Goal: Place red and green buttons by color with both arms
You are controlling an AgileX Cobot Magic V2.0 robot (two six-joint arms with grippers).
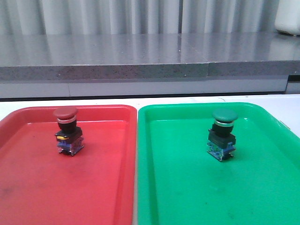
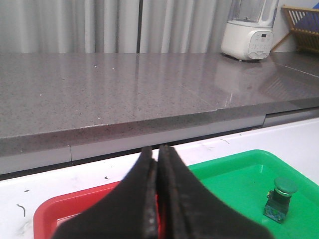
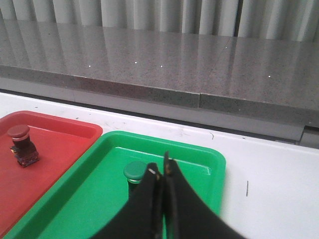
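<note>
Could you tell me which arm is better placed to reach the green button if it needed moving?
Likely the right: its gripper is nearer to the green button, while the left gripper views it from farther off.

Two buttons (image 1: 65, 123) (image 1: 224, 122), two trays (image 1: 28, 187) (image 1: 262, 187).

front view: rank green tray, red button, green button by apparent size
1. green tray, by far the largest; its edges run out of frame.
2. red button and green button: they look alike in size and sit at similar depth, so no ranking between them.

Red button (image 1: 65, 113) on red tray (image 1: 28, 187); green button (image 1: 224, 115), green tray (image 1: 262, 187).
</note>
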